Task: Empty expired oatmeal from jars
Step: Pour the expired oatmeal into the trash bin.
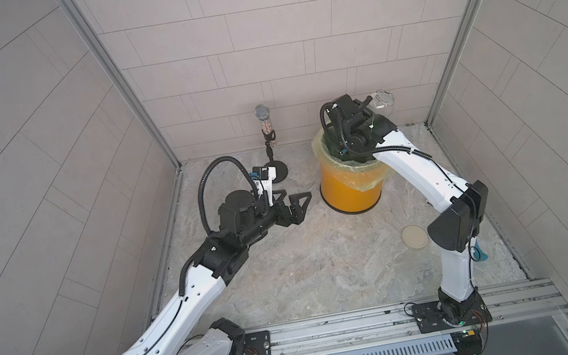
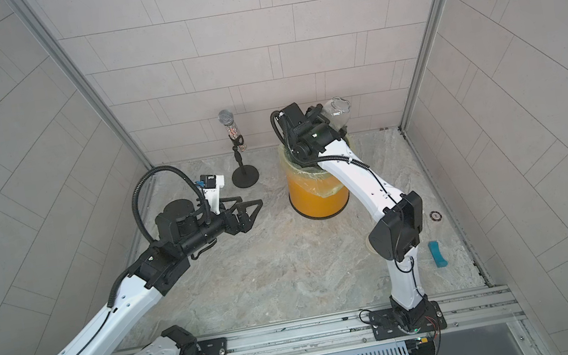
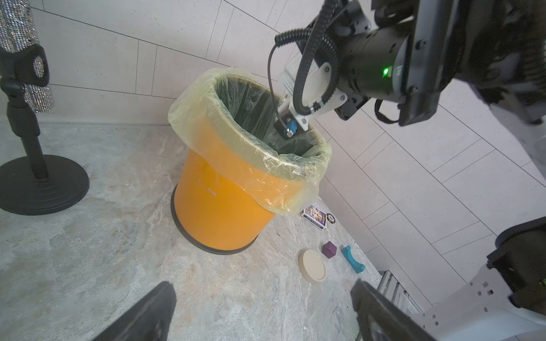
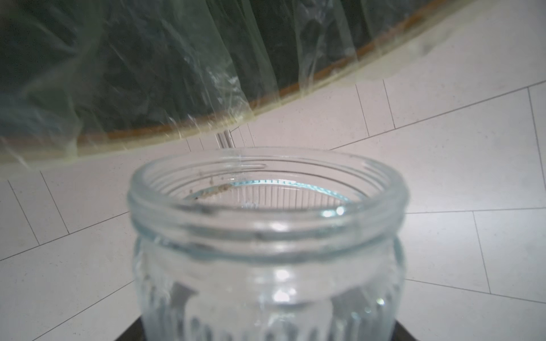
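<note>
1. Right gripper (image 1: 370, 106): clamped round the body of the clear ribbed jar (image 1: 384, 99), jaws fairly wide. The gripper itself hardly shows in the right wrist view.
2. Jar: held up in the air and tipped, base facing up in both top views. It sits at 1 o'clock of the orange bin (image 1: 350, 191), by its far rim. Can't tell if the mouth is right over the opening. No lid on it.
3. Oatmeal (image 4: 215, 190): only a few specks cling inside the jar neck, and the rest of the glass looks clear. The bin interior is too dark to read.
4. Yellow-green bag (image 3: 206, 127): lines the bin, folded out over the rim.
5. Left gripper (image 1: 296, 197): jaws spread wide, holding nothing. It is low over the table (image 1: 329, 275) at 9 o'clock of the bin, near it but apart, with its fingers (image 3: 153, 310) aimed at the bin.
6. Cream lid (image 1: 414, 237): flat on the table between 4 and 5 o'clock of the bin, just beside the right arm's elbow.
7. Clutter:
   - Microphone stand (image 1: 278, 173) at 10 o'clock of the bin.
   - Purple cube (image 3: 329, 249) and blue arch block (image 3: 353, 259) just beside the lid.
   - Card box (image 3: 314, 217) by the bin's base near the wall.
</note>
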{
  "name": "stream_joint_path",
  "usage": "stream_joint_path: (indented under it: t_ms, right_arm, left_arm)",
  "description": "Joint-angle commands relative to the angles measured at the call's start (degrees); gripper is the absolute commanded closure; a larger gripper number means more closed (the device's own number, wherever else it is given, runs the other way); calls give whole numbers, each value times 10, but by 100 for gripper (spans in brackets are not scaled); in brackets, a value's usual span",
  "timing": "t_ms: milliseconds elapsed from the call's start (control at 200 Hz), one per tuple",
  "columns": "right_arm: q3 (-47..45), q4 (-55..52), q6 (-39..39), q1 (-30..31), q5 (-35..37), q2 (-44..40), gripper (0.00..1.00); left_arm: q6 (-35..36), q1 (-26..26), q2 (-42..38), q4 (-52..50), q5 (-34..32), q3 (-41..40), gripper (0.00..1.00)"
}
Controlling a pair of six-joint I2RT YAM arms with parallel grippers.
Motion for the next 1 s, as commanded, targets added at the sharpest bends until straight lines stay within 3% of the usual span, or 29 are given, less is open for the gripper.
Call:
stream_joint_path:
  t_ms: [0,50,185,270,365,415,445,490,525,560,605,690,750,780,815,860,936,991]
  right_arm:
    - [75,-90,-10,8,22,12,100]
    - [83,-128,10,5,55,23,100]
    - [81,-141,36,8,23,21,100]
    - [74,-220,75,11,22,16,100]
    - [68,-137,47,11,-9,12,100]
    - [56,-244,102,1,68,31,100]
    - [42,-208,95,-4,104,38,100]
    - [63,-90,52,8,49,39,100]
    - [102,-139,77,15,15,46,100]
    - [111,-199,105,16,35,54,100]
    - [106,-198,114,15,63,60,100]
    - [156,-177,137,27,-16,64,100]
    - [148,-270,182,26,5,67,100]
    - [133,-236,175,20,27,65,100]
    - [147,-186,164,19,1,64,100]
    - [180,-216,184,19,-42,64,100]
    - [165,-213,196,13,-27,57,100]
    - [174,-203,217,9,-58,49,100]
  left_arm:
    - [6,3,-13,5,8,3,0]
    - [7,3,-15,3,7,2,0]
    - [8,3,-18,-6,4,5,0]
    - [6,3,-23,-1,3,1,0]
    - [6,3,-21,2,0,3,0]
    - [1,3,-15,13,3,1,0]
    - [-2,3,-9,12,6,6,0]
    - [-2,3,-4,4,14,17,0]
    - [-2,3,-5,3,15,17,0]
    - [-2,3,-9,7,15,11,0]
    - [-2,3,-14,4,10,8,0]
    - [3,3,-21,-2,8,3,0]
    - [4,4,-24,-4,4,0,0]
    - [6,3,-22,-6,4,2,0]
    - [8,3,-18,-13,5,7,0]
    - [9,3,-15,-16,8,10,0]
    - [13,3,-14,-24,4,10,0]
    - [18,3,-14,-33,-1,14,0]
